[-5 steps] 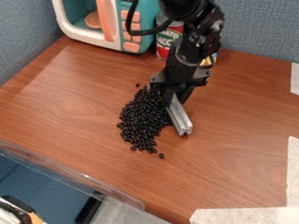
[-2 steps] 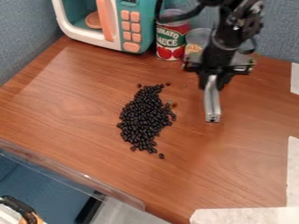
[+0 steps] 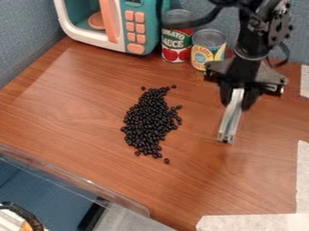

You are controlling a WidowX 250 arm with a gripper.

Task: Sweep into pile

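Black beans [image 3: 147,124] lie left of the gripper [image 3: 240,91], apart; it pinches a silvery bar [image 3: 230,120].

High, slanted view down onto the wooden tabletop [image 3: 78,103]

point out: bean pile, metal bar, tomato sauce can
black bean pile [image 3: 148,122]: camera view, middle of the heap
metal bar [image 3: 230,119]: camera view, midway along its length
tomato sauce can [image 3: 176,44]: camera view, front label
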